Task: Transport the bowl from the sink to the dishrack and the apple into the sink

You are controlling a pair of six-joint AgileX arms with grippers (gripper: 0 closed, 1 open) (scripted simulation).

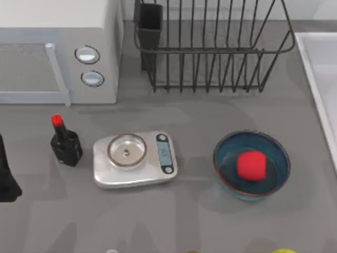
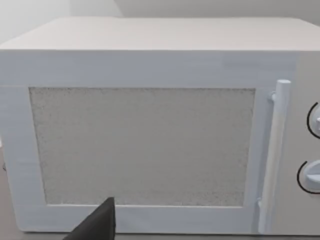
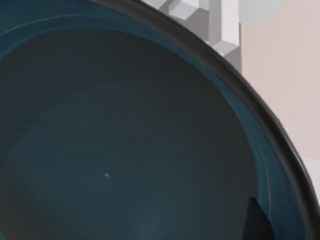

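A teal-blue bowl (image 1: pixel 251 165) with a red-brown rim stands on the grey table at the right. The red apple (image 1: pixel 250 165) lies inside it. The white sink (image 1: pixel 324 58) runs along the table's right edge, partly cut off. The black wire dishrack (image 1: pixel 210 50) stands at the back middle, with its dark utensil cup (image 1: pixel 150 21) at its left corner. In the right wrist view, the inside of a teal bowl (image 3: pixel 110 150) is very near, with a dark part of my right gripper (image 3: pixel 257 220) at its rim. My left arm (image 1: pixel 4 176) is parked at the table's left edge.
A white microwave (image 1: pixel 58 47) with two round buttons fills the back left and faces the left wrist view as microwave (image 2: pixel 150 140). A black bottle (image 1: pixel 66 145) with a red cap and a silver scale (image 1: pixel 134 158) stand in front of it.
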